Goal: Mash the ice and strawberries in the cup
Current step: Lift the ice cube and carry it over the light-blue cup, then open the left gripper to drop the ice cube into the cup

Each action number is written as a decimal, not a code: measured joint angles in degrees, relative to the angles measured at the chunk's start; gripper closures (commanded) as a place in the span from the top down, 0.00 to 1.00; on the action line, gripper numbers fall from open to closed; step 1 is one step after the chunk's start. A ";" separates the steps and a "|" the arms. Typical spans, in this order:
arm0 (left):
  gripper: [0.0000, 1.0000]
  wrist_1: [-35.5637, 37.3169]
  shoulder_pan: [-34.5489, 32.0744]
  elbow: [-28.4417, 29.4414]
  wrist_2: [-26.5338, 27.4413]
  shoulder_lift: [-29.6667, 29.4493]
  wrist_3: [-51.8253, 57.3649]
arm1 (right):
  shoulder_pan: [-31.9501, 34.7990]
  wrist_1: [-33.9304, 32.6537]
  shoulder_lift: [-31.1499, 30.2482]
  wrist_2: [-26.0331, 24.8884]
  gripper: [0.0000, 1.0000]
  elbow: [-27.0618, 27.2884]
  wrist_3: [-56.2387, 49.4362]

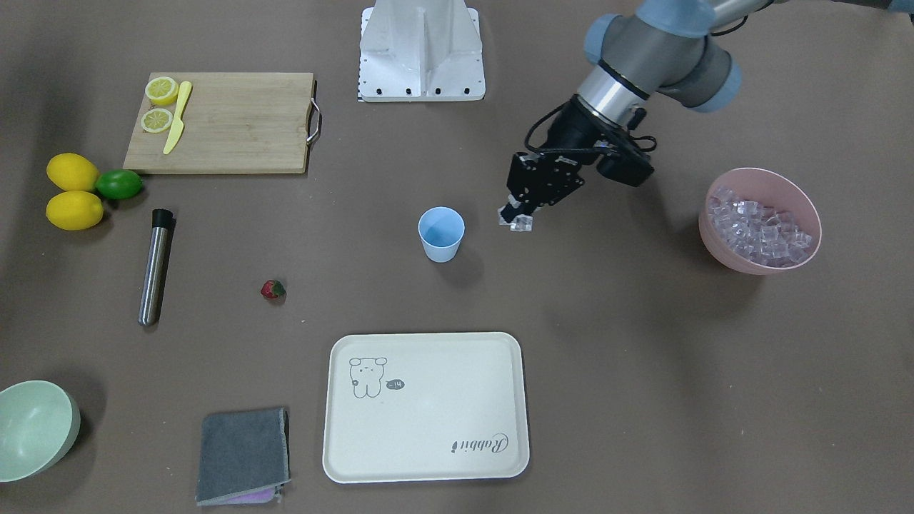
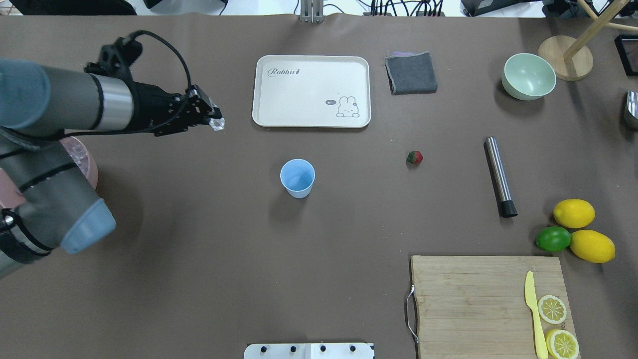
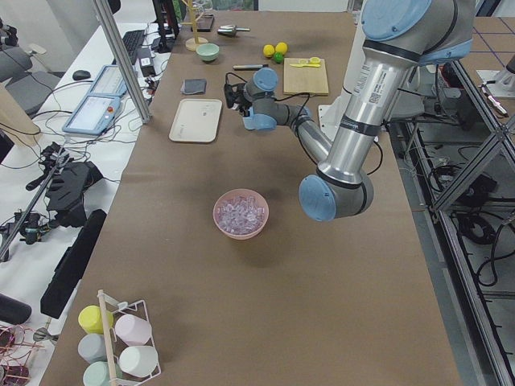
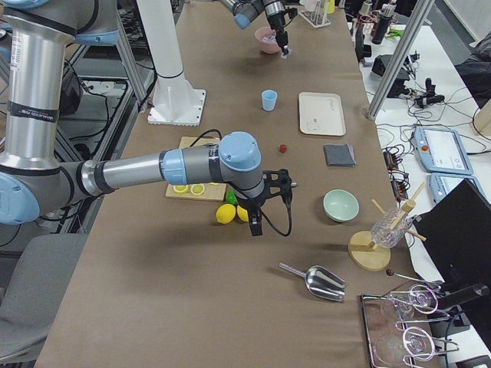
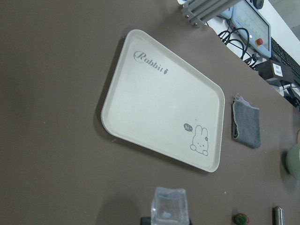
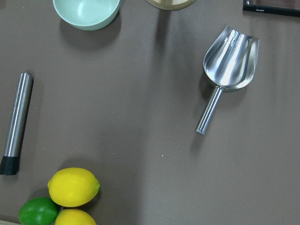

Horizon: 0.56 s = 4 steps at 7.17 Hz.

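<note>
**Blue cup (image 1: 440, 233) is waiting empty while one ice cube (image 1: 522, 224) is hanging beside it**

Across the table, the front-facing view is showing the left gripper (image 1: 513, 214) pinching a single clear cube between its fingertips. It is hovering just beside the cup, on the side of the pink bowl (image 1: 717, 246), and not yet over the mouth. The cup's inside is showing bare blue, so nothing seems to be in it. The bowl is holding the rest of the ice (image 1: 760, 230). The strawberry (image 1: 272, 289) is lying on the table well apart from the cup, on its other side. The steel muddler (image 1: 154, 266) is lying beyond that.

From overhead, nothing is standing between the cube and the cup. The tray (image 2: 299, 94) is lying on the far side.

The left wrist view is showing the cube at its bottom edge, with the tray beyond.

In the exterior right view, the right gripper (image 4: 255, 228) is hanging near the lemons (image 4: 225, 214). It is wide open.

The right wrist view is showing no fingers, but the muddler, lemons, a lime (image 6: 37, 211), a scoop (image 6: 229, 61) and the green bowl are in sight.

The task looks barely begun. The ice, the strawberry and the mashing are all left to do.
</note>
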 measured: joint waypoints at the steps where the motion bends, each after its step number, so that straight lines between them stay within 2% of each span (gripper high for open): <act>1: 0.00 2.97 3.57 0.47 4.71 -3.03 -1.05 | 0.00 0.00 -0.02 0.00 1.00 -0.03 0.00; 2: 0.00 4.64 5.85 1.56 8.14 -5.17 -1.76 | 0.00 0.00 -0.05 0.00 1.00 -0.05 0.00; 4: 0.00 5.49 7.53 4.30 11.38 -6.63 -2.15 | 0.00 0.00 -0.08 0.00 1.00 -0.05 0.00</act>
